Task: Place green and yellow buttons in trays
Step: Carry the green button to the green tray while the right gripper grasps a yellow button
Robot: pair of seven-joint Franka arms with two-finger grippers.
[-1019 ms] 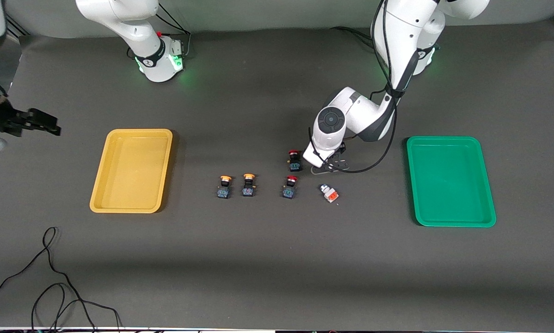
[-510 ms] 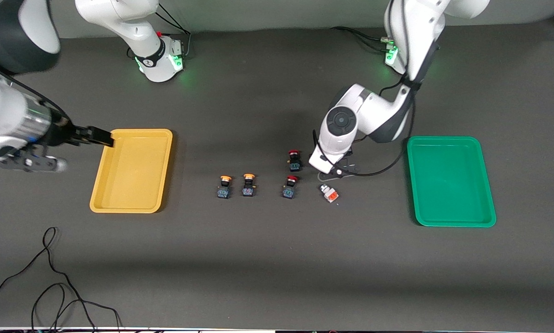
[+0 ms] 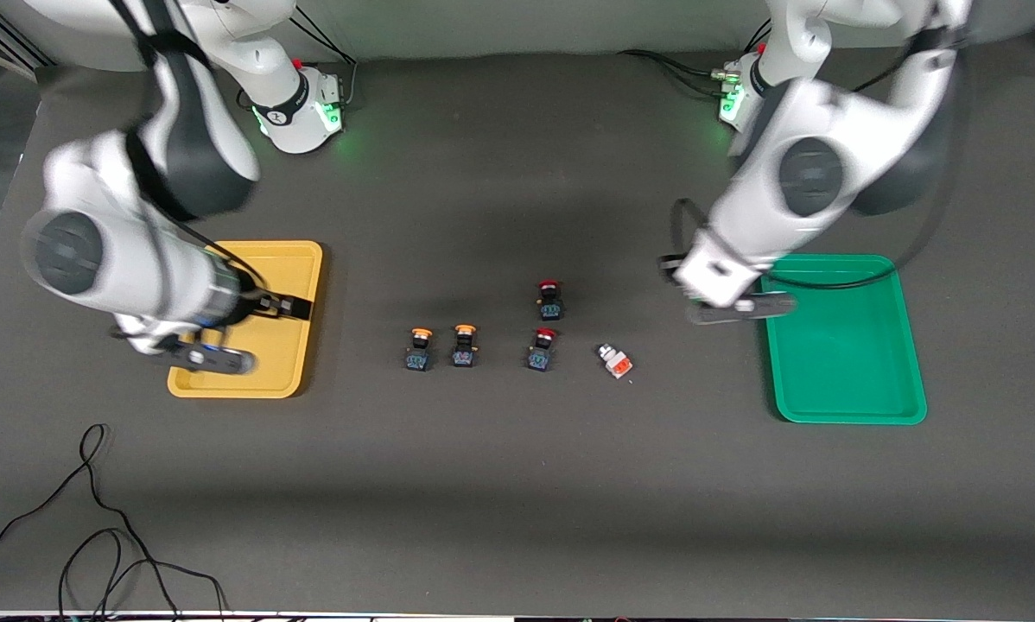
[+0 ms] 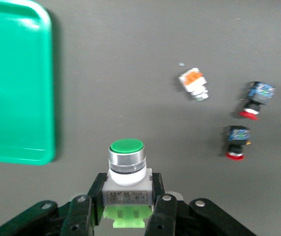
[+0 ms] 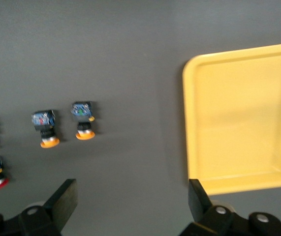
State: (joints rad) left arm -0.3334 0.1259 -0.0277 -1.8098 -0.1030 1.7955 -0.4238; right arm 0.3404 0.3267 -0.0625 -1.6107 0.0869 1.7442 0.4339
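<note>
The left gripper point(image 4: 128, 216), jaws clamped on a green-capped button point(image 4: 126, 167), hung over the counter point(image 3: 517, 484) beside the green tray point(image 3: 842, 406). The right gripper point(image 5: 133, 204), jaws wide open and empty, hung over the yellow tray point(image 3: 224, 380). Two yellow-capped buttons point(image 3: 420, 349), two red-capped buttons point(image 3: 542, 349) and a white-grey button point(image 3: 614, 362) lay between the trays.

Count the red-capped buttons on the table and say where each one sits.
2. One red-capped button lies farther from the front camera; the other is nearer, in the row beside the yellow-capped pair.
</note>
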